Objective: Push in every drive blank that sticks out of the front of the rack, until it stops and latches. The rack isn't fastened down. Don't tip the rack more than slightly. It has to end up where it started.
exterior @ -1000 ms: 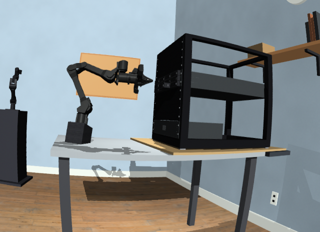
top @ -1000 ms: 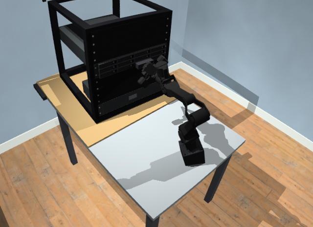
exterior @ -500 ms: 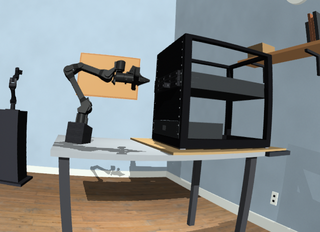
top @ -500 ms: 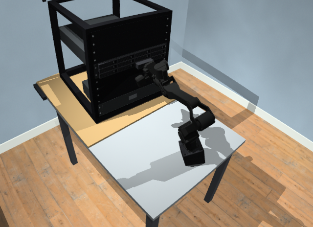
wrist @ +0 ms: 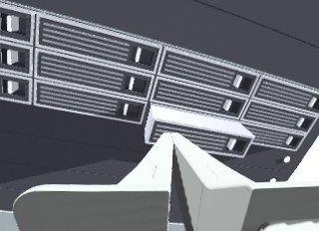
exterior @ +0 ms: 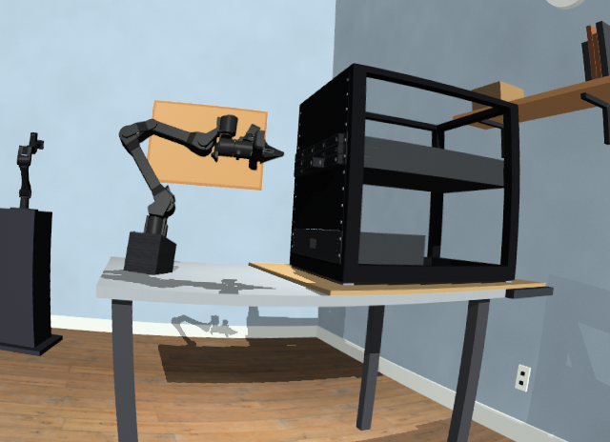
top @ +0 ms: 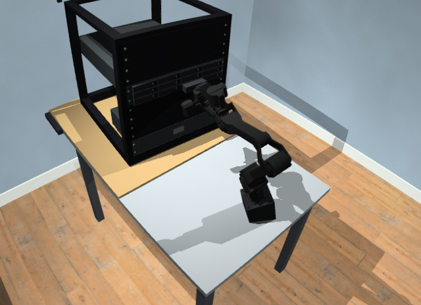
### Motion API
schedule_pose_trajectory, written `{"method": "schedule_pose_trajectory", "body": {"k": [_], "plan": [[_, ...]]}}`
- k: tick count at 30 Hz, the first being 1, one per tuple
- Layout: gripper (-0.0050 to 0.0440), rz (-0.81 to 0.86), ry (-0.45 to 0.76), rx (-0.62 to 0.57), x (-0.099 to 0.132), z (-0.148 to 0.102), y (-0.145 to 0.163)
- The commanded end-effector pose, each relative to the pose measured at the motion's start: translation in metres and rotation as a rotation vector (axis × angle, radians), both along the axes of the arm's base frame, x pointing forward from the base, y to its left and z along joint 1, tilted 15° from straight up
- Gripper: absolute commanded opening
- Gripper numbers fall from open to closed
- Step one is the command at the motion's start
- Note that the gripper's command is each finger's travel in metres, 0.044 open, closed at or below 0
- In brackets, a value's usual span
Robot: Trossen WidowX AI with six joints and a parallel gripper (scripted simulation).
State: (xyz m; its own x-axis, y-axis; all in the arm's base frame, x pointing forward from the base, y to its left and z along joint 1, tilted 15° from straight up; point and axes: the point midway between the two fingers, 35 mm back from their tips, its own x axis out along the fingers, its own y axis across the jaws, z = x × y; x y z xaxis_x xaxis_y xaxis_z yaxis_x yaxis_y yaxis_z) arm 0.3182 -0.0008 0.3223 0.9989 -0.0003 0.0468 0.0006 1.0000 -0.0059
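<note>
The black open-frame rack (top: 149, 74) stands on a tan board (top: 102, 159) at the back of the table. Its front holds a grid of grey drive blanks (wrist: 150, 87). One drive blank (wrist: 199, 131) in the bottom row sticks out of the front; it also shows in the top view (top: 193, 85). My gripper (wrist: 169, 140) is shut and empty. Its tips point at the protruding blank's front, a short way off. In the exterior view the gripper (exterior: 276, 153) hangs level in front of the rack (exterior: 403, 181), with a small gap to the bay row.
The arm's base (top: 260, 206) sits on the white table half (top: 217, 206). A lower panel unit (top: 173, 133) sits in the rack's bottom. A black stand (exterior: 24, 274) is on the floor at the left, and a wall shelf (exterior: 551, 100) is behind the rack.
</note>
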Motion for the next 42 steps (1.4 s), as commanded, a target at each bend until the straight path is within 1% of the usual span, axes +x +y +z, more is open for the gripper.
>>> {"method": "schedule_pose_trajectory", "body": {"k": [1, 11, 16, 21, 23, 30, 38, 40, 42], "plan": [[-0.0050, 0.001, -0.003, 0.006, -0.002, 0.001, 0.001], [-0.0050, 0.003, -0.004, 0.027, -0.002, 0.000, 0.000], [-0.0050, 0.007, -0.006, 0.070, -0.003, 0.000, -0.001], [-0.0050, 0.015, -0.009, 0.143, -0.003, -0.001, -0.004], [-0.0050, 0.015, -0.009, 0.143, -0.003, -0.001, -0.004], [-0.0050, 0.032, -0.015, 0.298, -0.003, -0.002, -0.010], [-0.0050, 0.062, -0.020, 0.540, -0.005, -0.005, -0.018], [-0.0050, 0.062, -0.020, 0.540, -0.005, -0.005, -0.018], [-0.0050, 0.070, -0.021, 0.609, -0.006, -0.005, -0.021]]}}
